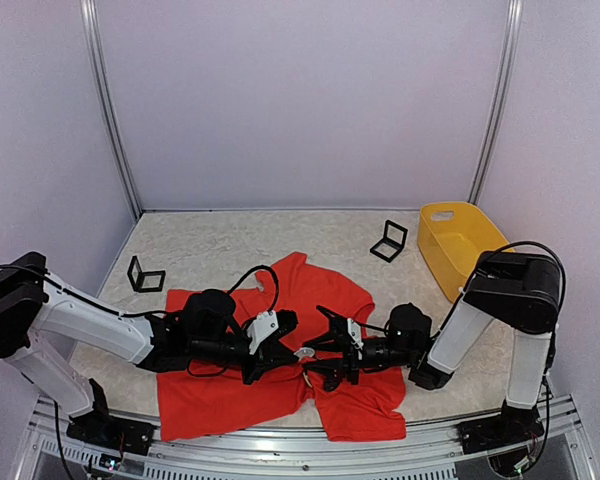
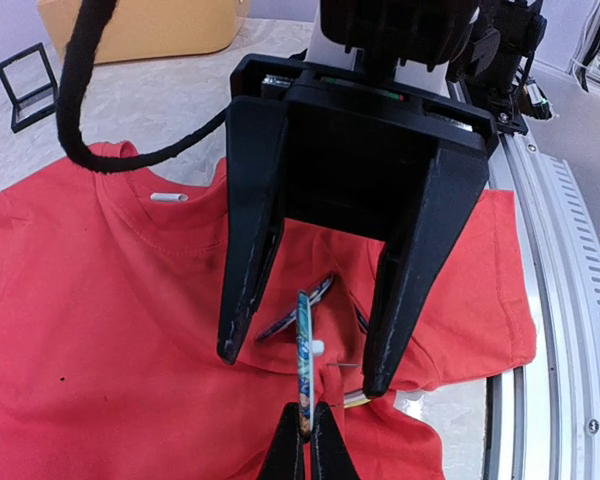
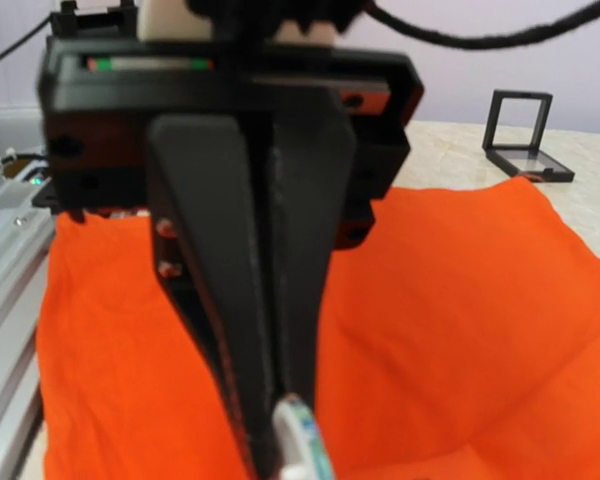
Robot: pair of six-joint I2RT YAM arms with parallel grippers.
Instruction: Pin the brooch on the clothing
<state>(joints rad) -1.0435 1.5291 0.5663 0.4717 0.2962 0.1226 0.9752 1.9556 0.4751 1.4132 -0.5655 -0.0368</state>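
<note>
Pinching the brooch edge-up between pressed-together fingers, the left hand holds it over the middle of the T-shirt, which lies on the bench. The brooch's long axis is roughly level. The right hand faces it, spread, with a jaw on either side. Counted: one brooch, one T-shirt, two hands, one yellow basket, two black frames.

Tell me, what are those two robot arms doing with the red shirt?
They are working on pinning a brooch onto the shirt, which lies flat on the table. The left gripper is shut on the brooch and holds it on edge over the shirt. The right gripper faces it with its jaws open, one on each side of the brooch, not pinching it. I can't tell whether the pin is through the cloth yet.
</note>
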